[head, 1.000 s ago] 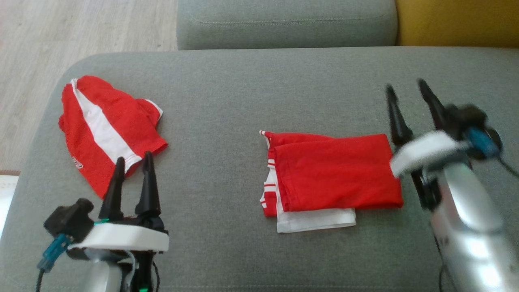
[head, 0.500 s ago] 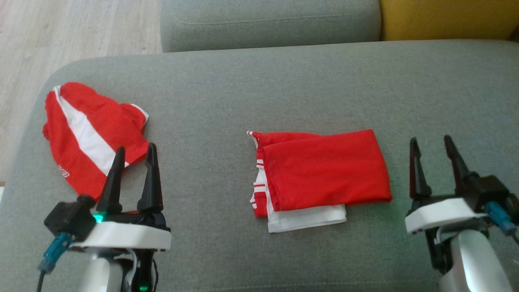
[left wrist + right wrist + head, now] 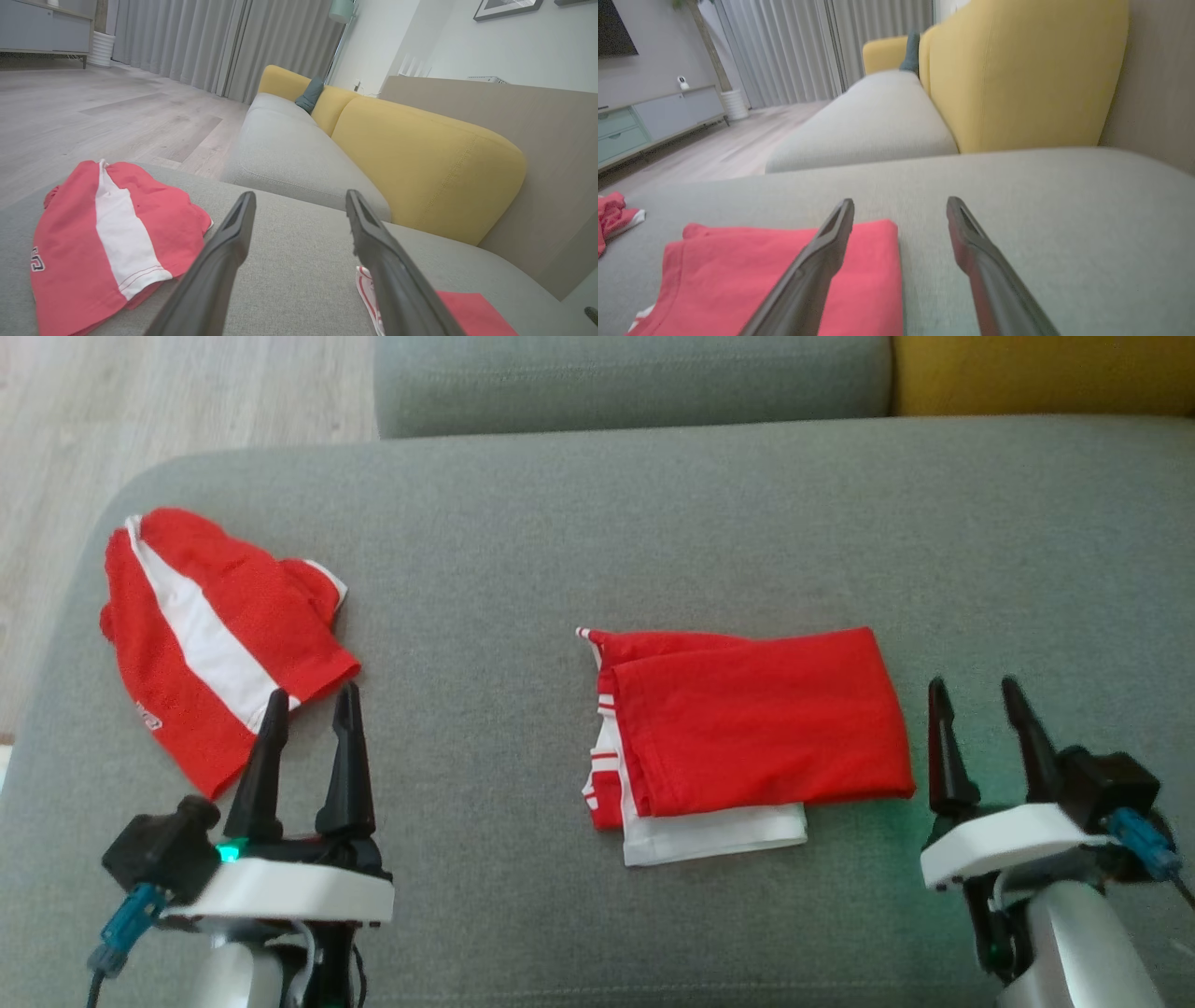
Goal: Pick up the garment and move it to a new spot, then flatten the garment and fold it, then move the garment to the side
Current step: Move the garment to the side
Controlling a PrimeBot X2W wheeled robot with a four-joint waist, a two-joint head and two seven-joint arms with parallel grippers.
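Head view shows the folded red-and-white cloth garment (image 3: 761, 723) mid-cushion on the grey fabric sofa (image 3: 560, 541), long axis left-right, its right edge just beside the right gripper (image 3: 971, 683), spread and empty; the left gripper (image 3: 313, 691), likewise spread, sits well apart

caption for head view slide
Folded red garment on sofa between open left tool and right tool; crumpled red-and-white garment far left

Everything is lit by soft, even daylight, faint shadows are cast on the sofa (image 3: 523, 569), and the garment (image 3: 733, 270) is blurred in the right wrist view.
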